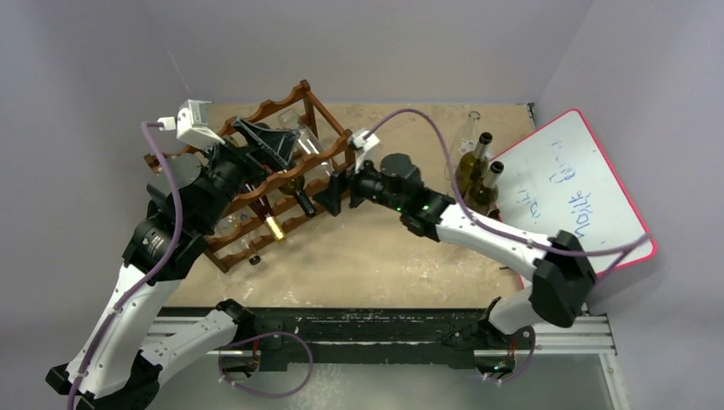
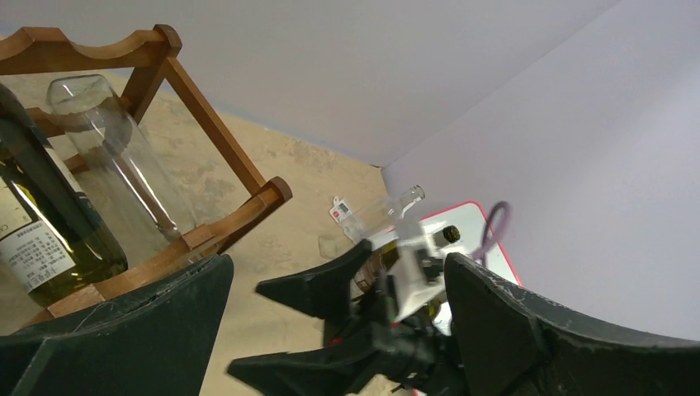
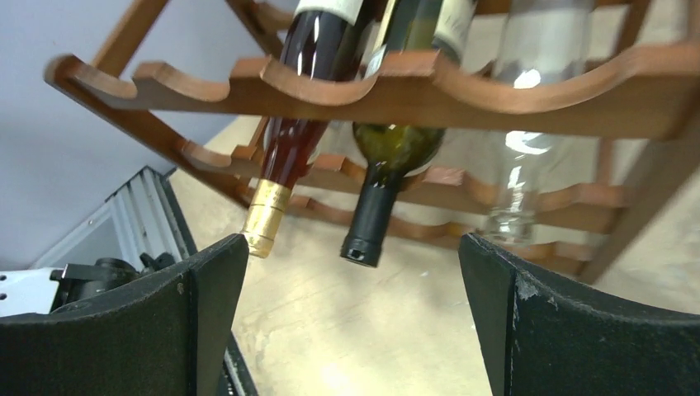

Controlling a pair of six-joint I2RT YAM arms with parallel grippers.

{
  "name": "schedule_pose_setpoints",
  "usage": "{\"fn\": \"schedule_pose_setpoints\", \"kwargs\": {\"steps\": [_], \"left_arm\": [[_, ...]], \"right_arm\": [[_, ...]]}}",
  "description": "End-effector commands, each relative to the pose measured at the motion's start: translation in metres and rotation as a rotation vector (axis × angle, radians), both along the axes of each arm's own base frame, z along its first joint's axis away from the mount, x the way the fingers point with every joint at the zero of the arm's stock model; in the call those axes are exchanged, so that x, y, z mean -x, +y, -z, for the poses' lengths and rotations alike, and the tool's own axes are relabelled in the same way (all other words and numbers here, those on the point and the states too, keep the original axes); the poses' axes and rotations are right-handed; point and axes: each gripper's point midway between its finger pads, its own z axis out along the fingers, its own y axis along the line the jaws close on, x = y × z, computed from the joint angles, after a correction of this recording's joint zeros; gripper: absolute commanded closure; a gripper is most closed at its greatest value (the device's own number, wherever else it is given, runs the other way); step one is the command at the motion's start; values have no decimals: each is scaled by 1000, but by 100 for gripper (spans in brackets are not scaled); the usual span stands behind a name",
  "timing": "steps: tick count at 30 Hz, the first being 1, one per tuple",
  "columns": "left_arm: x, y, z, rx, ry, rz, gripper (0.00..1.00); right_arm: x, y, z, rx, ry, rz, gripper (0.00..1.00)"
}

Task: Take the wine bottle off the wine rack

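Facing wine rack (image 3: 561, 95), right gripper (image 3: 353, 241) (jaws wide), wine bottle (image 3: 396, 144) ahead.

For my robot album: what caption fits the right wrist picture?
Open right gripper faces the rack's gold-capped bottle, black-capped bottle and clear bottle.

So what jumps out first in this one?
The dark wooden wine rack left of centre, holding a gold-capped red wine bottle, a dark green bottle and a clear bottle. Both arms crowd it: the open right gripper faces the necks, the open left gripper hangs by the bottle bases.
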Motion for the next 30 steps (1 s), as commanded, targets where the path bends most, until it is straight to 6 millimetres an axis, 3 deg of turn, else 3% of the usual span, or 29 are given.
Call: {"fn": "schedule_pose_setpoints", "kwargs": {"steps": [1, 11, 17, 30], "left_arm": [[6, 11, -21, 9, -56, -30, 0], [15, 19, -17, 0, -44, -38, 0], [24, 28, -15, -24, -40, -54, 0], [49, 51, -15, -72, -37, -82, 0]], "right_arm": [[6, 46, -12, -101, 56, -40, 0], [28, 120, 33, -88, 160, -148, 8], [39, 150, 44, -80, 175, -165, 15], [23, 165, 83, -21, 215, 12, 22]]}}
